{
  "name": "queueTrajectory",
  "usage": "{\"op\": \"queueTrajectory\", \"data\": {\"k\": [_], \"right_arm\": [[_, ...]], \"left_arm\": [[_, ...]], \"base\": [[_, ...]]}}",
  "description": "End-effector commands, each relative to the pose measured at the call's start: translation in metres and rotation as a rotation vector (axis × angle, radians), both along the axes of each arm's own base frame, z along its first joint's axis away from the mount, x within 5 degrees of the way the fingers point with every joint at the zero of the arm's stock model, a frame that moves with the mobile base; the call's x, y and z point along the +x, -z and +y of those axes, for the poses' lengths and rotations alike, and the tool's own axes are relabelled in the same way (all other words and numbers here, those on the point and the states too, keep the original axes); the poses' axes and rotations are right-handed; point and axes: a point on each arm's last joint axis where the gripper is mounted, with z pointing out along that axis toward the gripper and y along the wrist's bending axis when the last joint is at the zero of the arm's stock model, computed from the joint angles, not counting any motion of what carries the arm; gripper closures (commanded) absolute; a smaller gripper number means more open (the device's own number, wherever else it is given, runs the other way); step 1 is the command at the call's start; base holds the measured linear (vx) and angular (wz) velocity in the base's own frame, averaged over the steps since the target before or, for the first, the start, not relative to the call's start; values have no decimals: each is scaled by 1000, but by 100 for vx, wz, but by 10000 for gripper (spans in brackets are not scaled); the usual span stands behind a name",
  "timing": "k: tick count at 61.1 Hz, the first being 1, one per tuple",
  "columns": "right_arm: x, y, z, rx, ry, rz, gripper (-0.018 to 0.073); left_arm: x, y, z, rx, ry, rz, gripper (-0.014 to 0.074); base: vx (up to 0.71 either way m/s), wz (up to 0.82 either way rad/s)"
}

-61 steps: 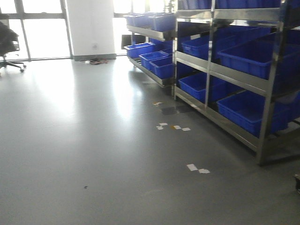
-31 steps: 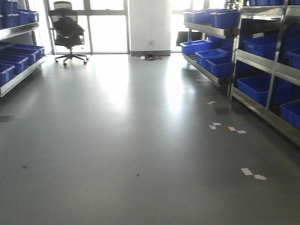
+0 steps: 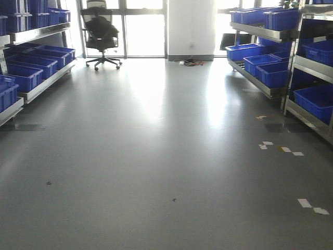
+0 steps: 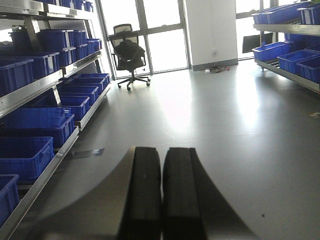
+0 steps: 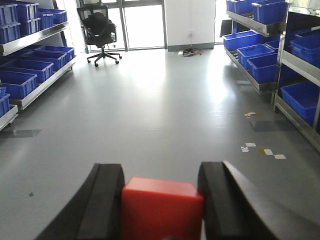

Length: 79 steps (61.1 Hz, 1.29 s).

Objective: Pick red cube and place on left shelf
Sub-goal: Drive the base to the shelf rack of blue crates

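Right gripper (image 5: 161, 192): jaws clamped on opposite faces of the red cube (image 5: 162, 215), holding it clear of the floor (image 5: 160, 115) for transport. Left gripper (image 4: 161, 195): jaws pressed together, holding nothing, evidently idle. The left shelf (image 4: 37, 86), loaded with blue crates (image 4: 25, 157), stands off to the left, well apart from the cube; judged stage: carry, placement not yet done

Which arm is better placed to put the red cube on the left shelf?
Right. The right gripper is shut on the red cube, while the left gripper is shut and empty. The left shelf runs along the left side in both wrist views.
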Motion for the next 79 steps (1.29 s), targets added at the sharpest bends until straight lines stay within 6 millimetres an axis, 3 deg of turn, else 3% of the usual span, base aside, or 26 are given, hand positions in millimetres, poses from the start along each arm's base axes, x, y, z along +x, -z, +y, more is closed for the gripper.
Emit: {"op": "queueTrajectory", "data": {"k": [1,79], "right_arm": [[0,-19,0,-19,2,-124,510],[0,-19,0,-19,2,-123,510]], "left_arm": [[1,0,0,-5,4,-61,491],[1,0,0,-5,4,-61,491]], "base": [[24,9],[43,8]]}}
